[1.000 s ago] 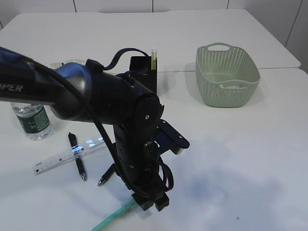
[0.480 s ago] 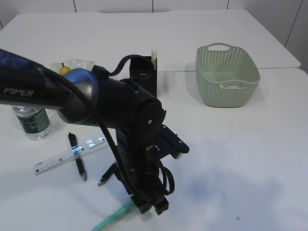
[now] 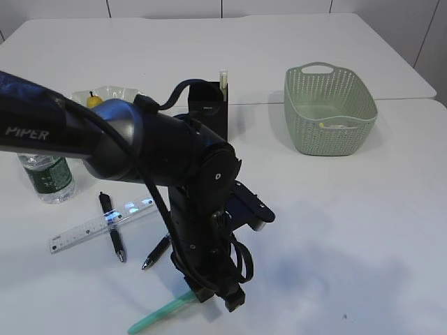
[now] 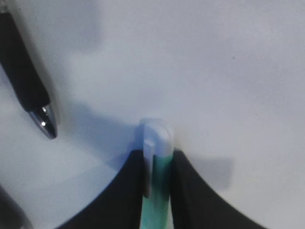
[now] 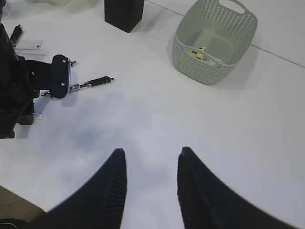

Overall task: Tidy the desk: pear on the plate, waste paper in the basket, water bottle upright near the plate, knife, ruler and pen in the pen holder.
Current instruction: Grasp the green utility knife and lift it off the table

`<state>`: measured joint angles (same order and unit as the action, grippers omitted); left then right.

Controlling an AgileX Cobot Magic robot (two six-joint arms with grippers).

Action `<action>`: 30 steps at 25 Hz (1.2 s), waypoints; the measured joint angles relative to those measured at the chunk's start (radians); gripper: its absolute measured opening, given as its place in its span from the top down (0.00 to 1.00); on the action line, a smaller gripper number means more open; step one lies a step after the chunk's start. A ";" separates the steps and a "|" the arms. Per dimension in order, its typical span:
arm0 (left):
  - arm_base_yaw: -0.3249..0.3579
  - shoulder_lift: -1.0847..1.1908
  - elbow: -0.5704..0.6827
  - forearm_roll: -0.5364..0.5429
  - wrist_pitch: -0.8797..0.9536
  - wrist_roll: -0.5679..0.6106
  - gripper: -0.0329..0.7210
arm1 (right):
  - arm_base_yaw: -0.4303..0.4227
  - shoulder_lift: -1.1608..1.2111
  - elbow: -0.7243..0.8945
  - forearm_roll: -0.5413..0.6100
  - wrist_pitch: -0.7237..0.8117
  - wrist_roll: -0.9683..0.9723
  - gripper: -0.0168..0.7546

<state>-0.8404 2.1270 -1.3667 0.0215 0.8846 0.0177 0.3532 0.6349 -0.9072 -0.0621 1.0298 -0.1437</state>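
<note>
My left gripper point(image 3: 218, 296) is low over the desk point(image 3: 335, 230) at the front and shut on a mint-green pen point(image 3: 157, 314). In the left wrist view the pen's pale end point(image 4: 159, 138) pokes out between the black fingers. Two black pens point(image 3: 112, 229) point(image 3: 155, 252) and the clear ruler point(image 3: 87, 229) lie to the left. The knife point(image 3: 223, 78) stands in the black pen holder point(image 3: 208, 112). The pear point(image 3: 93, 101) sits on the plate point(image 3: 117, 91). The water bottle point(image 3: 47, 174) stands upright. My right gripper point(image 5: 150, 160) hangs open over bare desk.
The green basket point(image 3: 328, 108) stands at the back right with paper scraps point(image 5: 202, 52) inside. My left arm's bulk covers the middle of the desk in the exterior view. A seam between two tabletops runs behind the basket.
The left jaws have closed onto the mint-green pen, and the pen has shifted slightly on the desk. The right gripper has stayed still.
</note>
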 joint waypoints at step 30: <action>0.000 -0.084 -0.252 0.016 0.171 0.000 0.83 | 0.000 0.000 0.000 0.004 -0.008 0.000 0.59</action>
<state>-0.8404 2.0431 -1.6184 0.0378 1.0555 0.0177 0.3532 0.6349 -0.9072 -0.0585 1.0214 -0.1437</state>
